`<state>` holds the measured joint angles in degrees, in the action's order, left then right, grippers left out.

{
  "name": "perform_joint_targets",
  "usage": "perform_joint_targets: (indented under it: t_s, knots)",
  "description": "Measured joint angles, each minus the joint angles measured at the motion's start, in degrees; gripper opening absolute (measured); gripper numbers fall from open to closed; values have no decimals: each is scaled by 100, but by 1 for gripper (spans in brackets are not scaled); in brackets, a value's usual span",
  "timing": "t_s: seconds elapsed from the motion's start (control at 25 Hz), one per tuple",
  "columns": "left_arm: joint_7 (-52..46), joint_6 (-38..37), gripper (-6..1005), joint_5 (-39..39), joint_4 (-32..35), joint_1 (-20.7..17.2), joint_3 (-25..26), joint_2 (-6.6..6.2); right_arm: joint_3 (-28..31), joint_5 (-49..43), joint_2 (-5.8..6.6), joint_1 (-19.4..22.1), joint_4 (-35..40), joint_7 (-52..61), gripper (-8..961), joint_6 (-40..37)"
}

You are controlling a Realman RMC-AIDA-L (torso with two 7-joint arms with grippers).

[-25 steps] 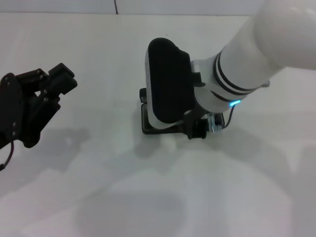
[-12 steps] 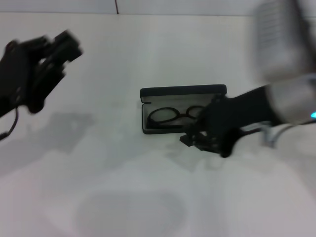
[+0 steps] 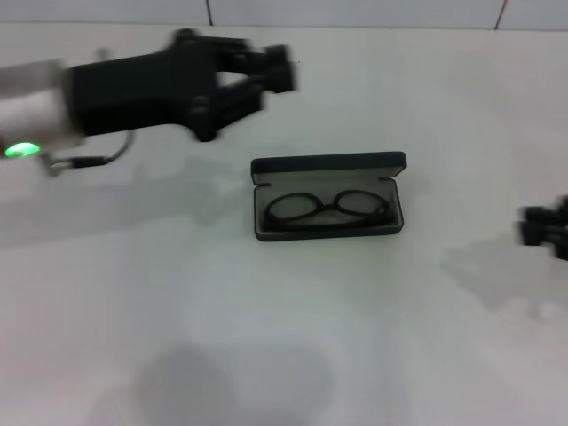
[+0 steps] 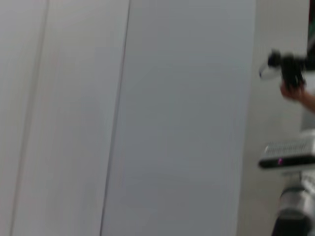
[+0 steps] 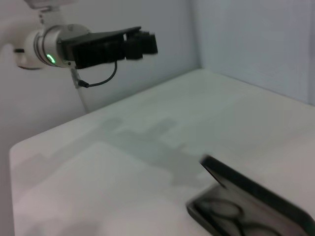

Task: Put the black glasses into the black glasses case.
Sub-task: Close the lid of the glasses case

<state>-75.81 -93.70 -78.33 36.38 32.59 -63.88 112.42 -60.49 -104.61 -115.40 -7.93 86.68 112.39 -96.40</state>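
Inside open matte black rectangular glasses case [image 3: 327,197]: thin black wire-frame glasses [image 3: 327,209]. Left gripper [image 3: 266,75] above-left, jaws nearly closed; right gripper [image 3: 541,227] far right, jaws unclear.

glasses [image 3: 328,209] inside open case [image 3: 327,166]

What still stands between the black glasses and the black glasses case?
Nothing visible: the black glasses already lie inside the open black glasses case. The left tool hangs above the table behind the case; the right tool is far out at the table's right side.
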Motion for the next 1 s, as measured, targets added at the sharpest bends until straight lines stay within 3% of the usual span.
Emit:
perform_joint_targets:
  t_s: [0.04, 0.24, 0.36, 0.48, 1.0]
  knots:
    - [-119, 262, 137, -324, -19, 209, -2, 69, 557, 34, -5, 64, -371, -129, 174, -267]
    - [-426, 1195, 183, -1572, -53, 762, -1, 465, 1375, 202, -17, 85, -1040, -409, 177, -812]
    - [-466, 1624, 183, -1855, -84, 900, -22, 661, 1881, 326, -21, 49, -1550, -761, 178, -1184]
    - [-466, 1889, 182, -1945, -222, 982, -49, 717, 2129, 351, -12, 8, -1879, -975, 180, -1310]
    - [-397, 2540, 181, -2075, -676, 1076, -60, 704, 2211, 319, -12, -286, -2590, -1384, 188, -1360]
